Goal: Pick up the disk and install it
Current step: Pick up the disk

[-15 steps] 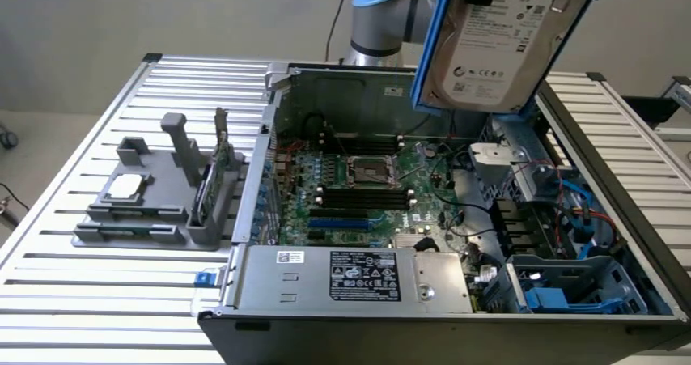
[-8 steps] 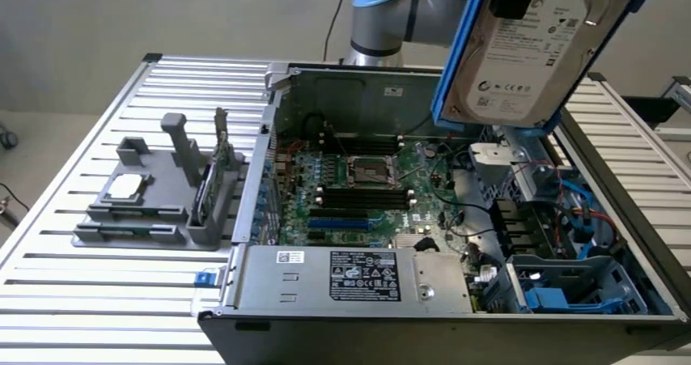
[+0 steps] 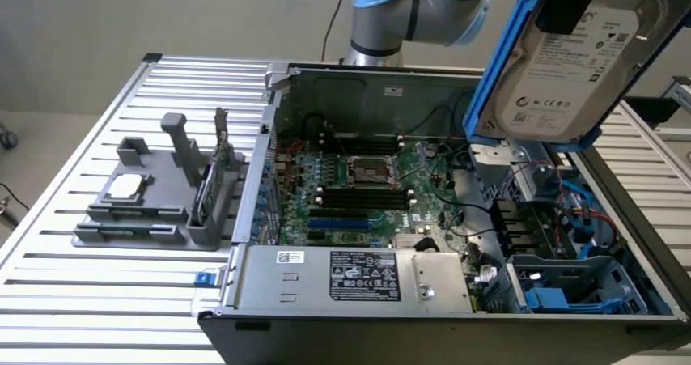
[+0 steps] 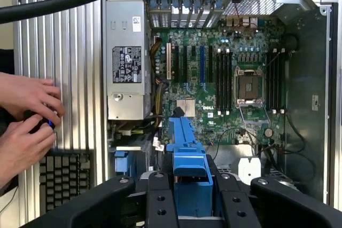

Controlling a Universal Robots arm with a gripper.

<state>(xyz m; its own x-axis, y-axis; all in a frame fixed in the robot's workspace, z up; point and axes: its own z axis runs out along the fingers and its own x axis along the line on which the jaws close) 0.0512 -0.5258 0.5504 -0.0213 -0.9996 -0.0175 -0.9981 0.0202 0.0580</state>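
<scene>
Fingers (image 4: 160,206) were clamped on the disk (image 3: 567,65), pinching its blue frame (image 4: 189,180) at one short end. From the wrist view I saw that frame sandwiched between them with no gap. The gripper (image 3: 561,10) held the disk on edge and tilted, high over the case (image 3: 378,86) toward the exterior view's right. Its label faced the camera and it touched nothing below.

I judged the disk dense and stiff: a metal body that would not bend but would hate a knock or a drop. The frame looked like the weak part, smooth plastic that could flex or slip. I reckoned the hold belonged square on the frame's opposite edges, never on the label face. With the grip at one end, the weight hung below it and could swing.

The case lay open on the slatted table (image 3: 97,316). Inside it I saw the green board (image 3: 367,211) with its socket (image 3: 367,171), the grey supply box (image 3: 357,277) along the near wall and loose cables (image 3: 464,219). A grey cage (image 3: 604,280) at the exterior view's right had a blue part (image 3: 551,298) in it. Beside the case, on the exterior view's left, a grey holder (image 3: 129,235) carried a small chip (image 3: 125,188) lying flat and a card (image 3: 216,171) standing on edge.
</scene>
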